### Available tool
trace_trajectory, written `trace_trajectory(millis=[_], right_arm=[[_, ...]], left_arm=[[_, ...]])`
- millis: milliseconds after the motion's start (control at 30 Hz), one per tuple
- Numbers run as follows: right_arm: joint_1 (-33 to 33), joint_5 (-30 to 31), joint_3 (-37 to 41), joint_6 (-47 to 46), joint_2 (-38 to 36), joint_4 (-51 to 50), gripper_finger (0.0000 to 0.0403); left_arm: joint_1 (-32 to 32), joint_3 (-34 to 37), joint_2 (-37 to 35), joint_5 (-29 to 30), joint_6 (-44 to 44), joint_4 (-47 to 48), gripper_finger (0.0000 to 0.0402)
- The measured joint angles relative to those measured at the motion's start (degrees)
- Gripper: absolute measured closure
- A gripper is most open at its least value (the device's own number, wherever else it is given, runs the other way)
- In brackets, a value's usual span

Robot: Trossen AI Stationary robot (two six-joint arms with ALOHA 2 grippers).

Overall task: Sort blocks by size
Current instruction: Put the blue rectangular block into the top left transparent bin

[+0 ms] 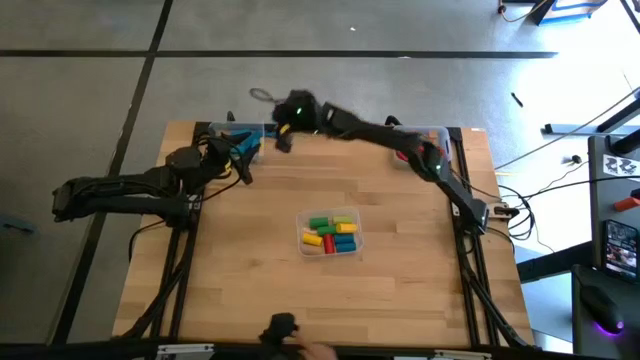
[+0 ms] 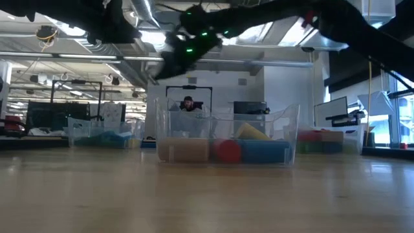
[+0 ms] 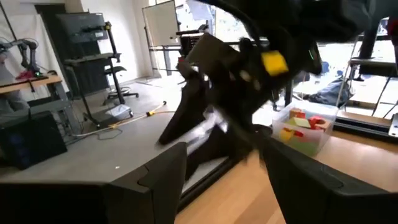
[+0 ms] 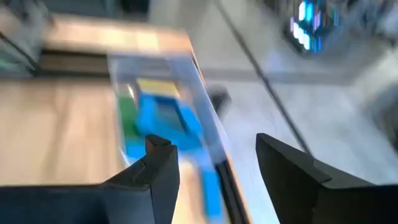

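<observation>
While several blocks [image 1: 331, 236] wait in the middle bin [image 1: 352, 214], you have blue and yellow ones in the far-left bin [image 1: 250, 133] and red ones in the far-right bin [image 1: 440, 135], so the sorting looks partly done. Your right gripper [image 1: 283, 140] hangs just to the right of the far-left bin, jaws apart and empty; your left gripper [image 1: 240, 165] waits nearby, open and empty
</observation>
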State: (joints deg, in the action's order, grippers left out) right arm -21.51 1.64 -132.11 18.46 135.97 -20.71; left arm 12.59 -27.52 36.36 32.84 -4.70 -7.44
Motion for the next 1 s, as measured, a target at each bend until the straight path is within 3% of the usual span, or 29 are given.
trace_trajectory(millis=[300,400,567,1000], right_arm=[[-5.01,-5.24,-0.04,1.19,-11.78,-24.01,0.0198],[-5.81,-3.82,0.1,2.79,-14.34,-31.26,0.0198],[-9.23,-1.25,1.62,3.17,-16.97,-34.53,0.0198],[-19.25,-5.56,6.68,6.42,-17.7,-32.6,0.0198]], left_arm=[[3.71,-0.01,2.37,0.07,2.92,2.71,0.0192],[5.75,-0.01,6.45,0.07,3.91,2.52,0.0192],[10.39,-3.66,15.3,0.04,6.8,5.31,0.02],[21.78,-27.78,45.42,-4.49,9.23,24.02,0.0351]])
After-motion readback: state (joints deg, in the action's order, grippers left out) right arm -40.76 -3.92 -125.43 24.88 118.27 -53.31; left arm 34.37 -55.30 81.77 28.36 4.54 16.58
